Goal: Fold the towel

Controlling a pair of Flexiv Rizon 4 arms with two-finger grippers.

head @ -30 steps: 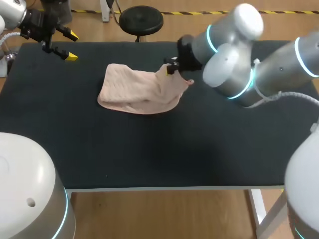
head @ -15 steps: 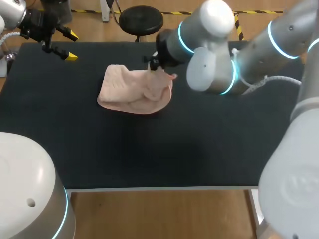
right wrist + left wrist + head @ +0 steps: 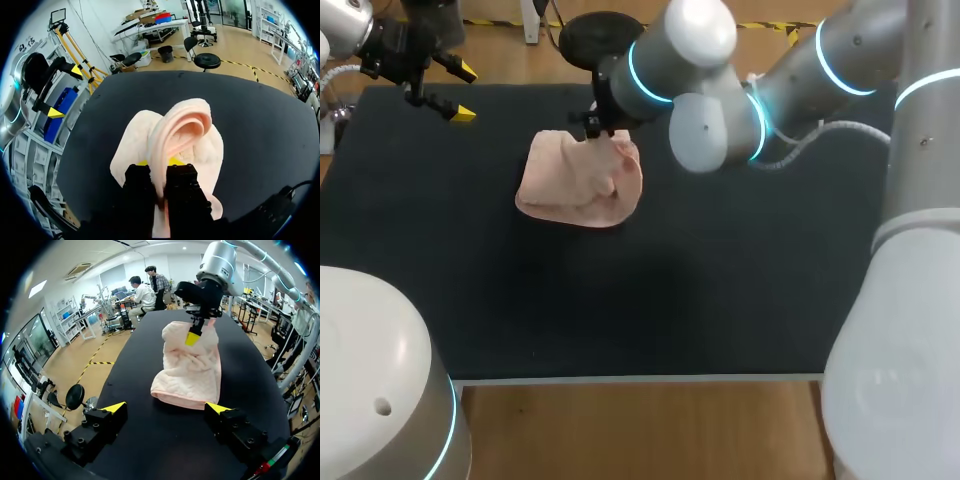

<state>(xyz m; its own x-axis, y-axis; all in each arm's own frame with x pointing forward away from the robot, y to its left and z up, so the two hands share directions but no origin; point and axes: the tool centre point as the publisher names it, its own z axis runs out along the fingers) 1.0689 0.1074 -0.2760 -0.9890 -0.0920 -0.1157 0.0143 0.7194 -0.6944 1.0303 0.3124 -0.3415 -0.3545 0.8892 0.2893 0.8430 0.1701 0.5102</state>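
Observation:
A pale pink towel lies bunched on the black table, left of the middle. My right gripper hangs over its far right part, shut on a pinched fold of towel that loops up between the fingers. In the left wrist view the towel lies ahead of my left gripper, whose yellow tips stand wide apart with nothing between them. My left gripper sits at the far left corner of the table, well apart from the towel.
My right arm stretches across the far half of the table from the right. Bare black tabletop spreads in front of and to the right of the towel.
My right gripper has carried the towel's right edge leftwards over the rest of the cloth, and the towel's outline has shrunk. The left arm has kept still.

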